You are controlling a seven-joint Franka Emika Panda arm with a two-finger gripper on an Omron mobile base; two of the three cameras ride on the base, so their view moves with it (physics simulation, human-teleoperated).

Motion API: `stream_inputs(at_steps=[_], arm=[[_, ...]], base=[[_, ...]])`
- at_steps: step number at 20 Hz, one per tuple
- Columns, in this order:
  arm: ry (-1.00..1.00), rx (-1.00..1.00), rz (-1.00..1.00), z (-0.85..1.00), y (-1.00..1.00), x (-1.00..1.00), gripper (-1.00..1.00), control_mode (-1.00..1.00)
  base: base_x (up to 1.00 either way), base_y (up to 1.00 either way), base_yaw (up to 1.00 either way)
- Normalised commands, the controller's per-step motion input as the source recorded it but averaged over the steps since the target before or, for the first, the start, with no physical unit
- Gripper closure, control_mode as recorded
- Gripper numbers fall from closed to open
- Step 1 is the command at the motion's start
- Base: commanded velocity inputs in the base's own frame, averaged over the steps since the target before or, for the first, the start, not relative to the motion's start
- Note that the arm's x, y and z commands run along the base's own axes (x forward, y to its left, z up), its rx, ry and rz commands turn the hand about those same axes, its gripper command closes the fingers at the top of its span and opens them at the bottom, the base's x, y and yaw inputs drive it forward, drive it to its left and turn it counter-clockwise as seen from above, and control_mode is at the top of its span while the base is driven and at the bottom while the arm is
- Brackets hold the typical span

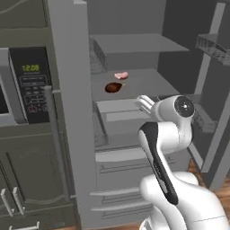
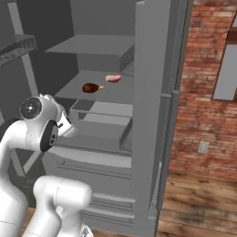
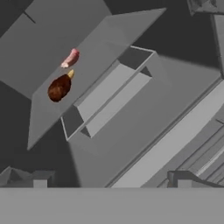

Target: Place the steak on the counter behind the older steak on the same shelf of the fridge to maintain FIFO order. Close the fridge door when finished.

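Left base view: saw the steak point(image 1: 121, 75) already lying on the shelf point(image 1: 148, 85) of the fridge point(image 1: 67, 112), well ahead of and above the pincer point(image 1: 143, 103), with the older steak point(image 1: 113, 87) just nearer and slightly left of it. Judged the placing done (pink slab behind, dark slab in front), leaving the door as the step in hand. Noted the open door point(image 1: 215, 112) far off to the pincer's right, its wire basket point(image 1: 213, 48) above.

Right base view: found the pincer point(image 2: 67, 125) low, before the grey drawer point(image 2: 104, 118), both slabs well apart from it on the shelf beyond. Saw the other door leaf point(image 2: 150, 115) standing edge-on to its right.

Hand view: looked along the spread pincer, fingertips point(image 3: 40, 183) wide and nothing pinched between. Both slabs sat far ahead, close together, though could not tell whether touching.

To do it well: should draw the arm fully clear of the drawer and shelf first, then swing round to the door's outer face, and push broadly and steadily near its free edge (never near the hinge), keeping the elbow out of the closing gap.
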Motion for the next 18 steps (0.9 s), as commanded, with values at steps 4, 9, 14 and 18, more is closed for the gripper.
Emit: stream_inputs(at_steps=[4, 9, 14, 18], arm=[[0.0, 0.0, 0.0, 0.0, 0.0, 0.0, -1.0, 1.0], [0.0, 0.0, 0.0, 0.0, 0.0, 0.0, -1.0, 1.0], [0.0, 0.0, 0.0, 0.0, 0.0, 0.0, -1.0, 1.0], [0.0, 0.0, 0.0, 0.0, 0.0, 0.0, -1.0, 1.0]], base=[[-0.64, -0.03, 0.0], [-0.59, 0.0, 0.0], [-0.05, 0.0, 0.0], [0.0, 0.0, 0.0]])
